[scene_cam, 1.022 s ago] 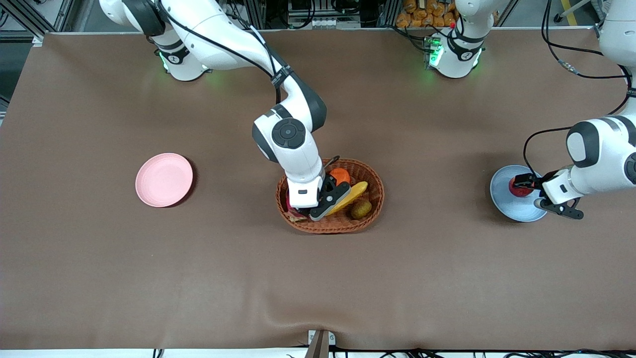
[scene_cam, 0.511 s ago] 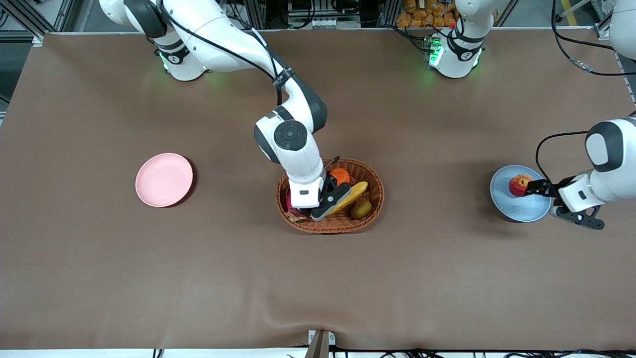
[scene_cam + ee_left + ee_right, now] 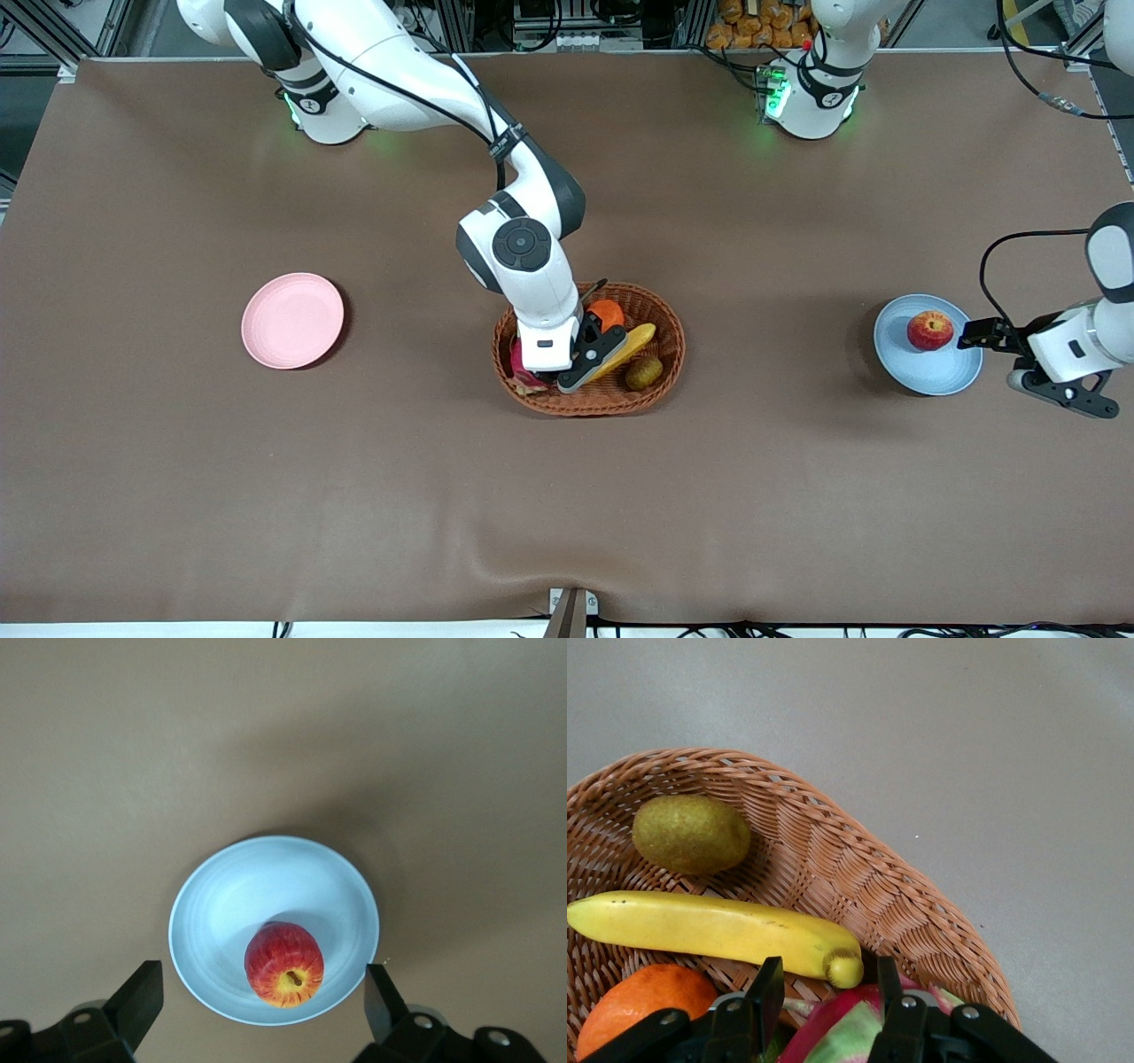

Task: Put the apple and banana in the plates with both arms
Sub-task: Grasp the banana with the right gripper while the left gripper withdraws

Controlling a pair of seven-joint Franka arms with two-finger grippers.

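Two round shallow plates sit on a brown table, both placed apart from the oval wicker basket (image 3: 589, 350) at mid-table. One, the light blue plate (image 3: 926, 365), lies toward the left arm's end from the basket and holds one apple (image 3: 929, 330), small, round, red with a yellow patch around its stem hollow. One light pink plate (image 3: 292, 320) lies toward the right arm's end from the basket, smooth and plain.

One banana (image 3: 713, 927) lies in the basket, long, curved, smooth yellow with a darker tip. Beside it in the woven basket rest one orange fruit (image 3: 642, 1001), one brownish-green fuzzy oval fruit (image 3: 691, 834) and one pink-and-green fruit (image 3: 842, 1028).

Left gripper (image 3: 263, 1003) hovers over the blue plate's rim, fingers spread wide, released from the apple. Right gripper (image 3: 824, 997) reaches into the basket, its fingers parted to either side of the banana's tip, not closed on it.
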